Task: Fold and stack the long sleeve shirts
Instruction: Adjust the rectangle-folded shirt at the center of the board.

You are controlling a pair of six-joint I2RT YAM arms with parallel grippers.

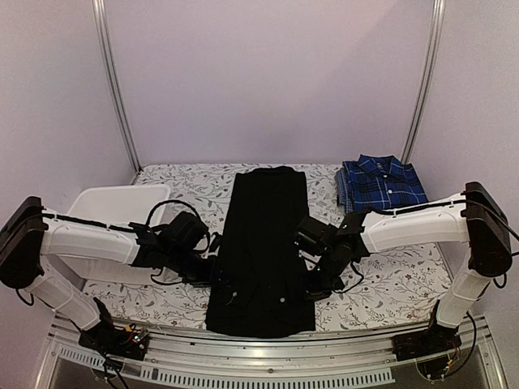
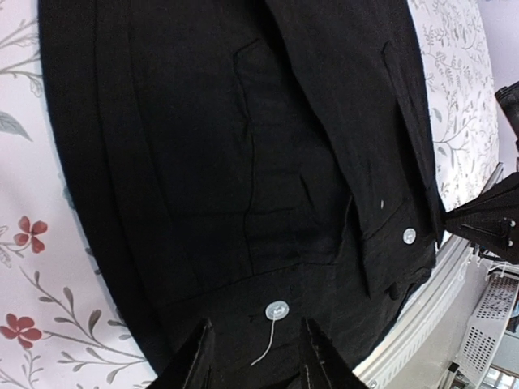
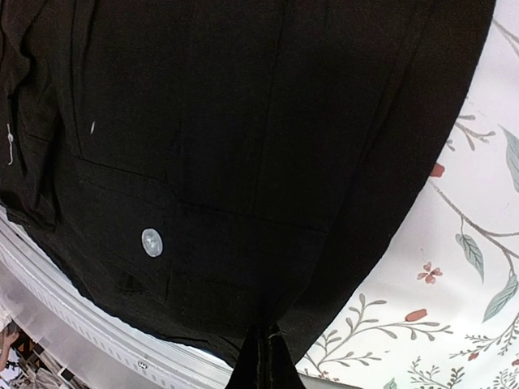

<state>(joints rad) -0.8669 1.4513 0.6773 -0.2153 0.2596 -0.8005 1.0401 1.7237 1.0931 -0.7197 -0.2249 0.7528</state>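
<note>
A plain black long sleeve shirt [image 1: 263, 235] lies lengthwise down the middle of the table, sleeves folded inward, pale buttons [image 2: 277, 309] showing near its hem. A blue-and-navy plaid shirt [image 1: 381, 182] rests folded at the back right. My left gripper [image 1: 217, 275] hovers at the black shirt's [image 2: 203, 162] left side near the hem, and in the left wrist view it [image 2: 255, 324] is open with flat cloth between its fingers. My right gripper [image 1: 315, 285] sits at the shirt's right edge, where it [image 3: 268, 331] is shut, pinching the black cloth [image 3: 243, 121].
A white plastic basket [image 1: 109, 203] stands at the left, behind my left arm. The table wears a floral cloth [image 1: 389, 275]. The metal front rail [image 1: 268, 356] runs just below the shirt's hem. Slanted metal posts rise at both back corners.
</note>
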